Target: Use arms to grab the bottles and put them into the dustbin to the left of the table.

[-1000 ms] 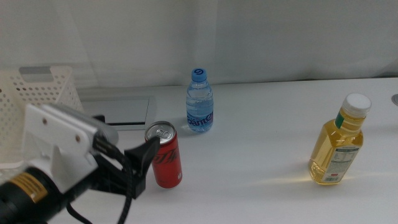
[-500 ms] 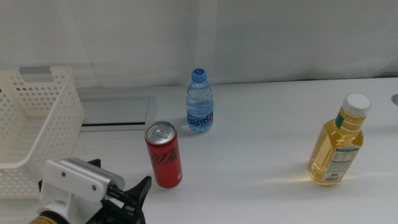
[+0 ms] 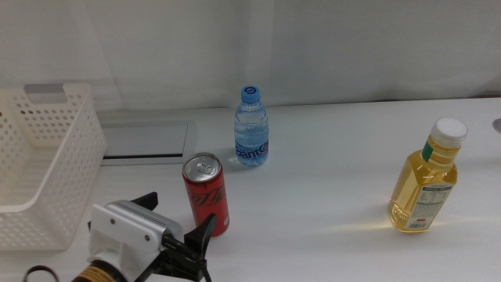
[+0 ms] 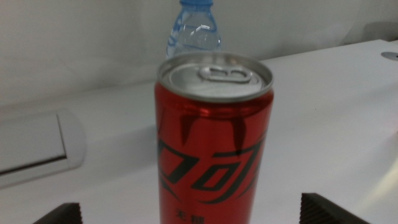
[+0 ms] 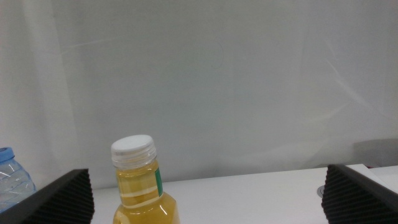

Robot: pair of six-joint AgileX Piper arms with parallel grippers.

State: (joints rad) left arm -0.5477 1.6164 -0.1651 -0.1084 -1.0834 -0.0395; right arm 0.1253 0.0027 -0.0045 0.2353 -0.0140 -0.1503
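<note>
A red soda can [image 3: 207, 194] stands upright in front of the middle of the table [image 3: 329, 180]. My left gripper [image 3: 182, 210] is low at the front left, open, one finger [image 3: 147, 199] left of the can and the other [image 3: 207, 227] in front of it. In the left wrist view the can [image 4: 211, 143] fills the middle, with the left gripper [image 4: 193, 213] open and not touching it. The water bottle [image 3: 251, 128] stands behind the can. The yellow bottle [image 3: 426, 178] is at the right. My right gripper [image 5: 208, 199] is open, facing the yellow bottle [image 5: 138, 183], and is out of the middle view.
The white perforated dustbin [image 3: 48, 160] sits at the left, close beside my left arm. A recessed grey panel [image 3: 145, 142] lies to the right of it. A small grey object [image 3: 497, 124] shows at the right edge. A white curtain backs the table.
My left arm dropped from beside the can's top toward the front edge, then shifted right. Its open fingers now sit lower, close to the can. The bottles have not moved.
</note>
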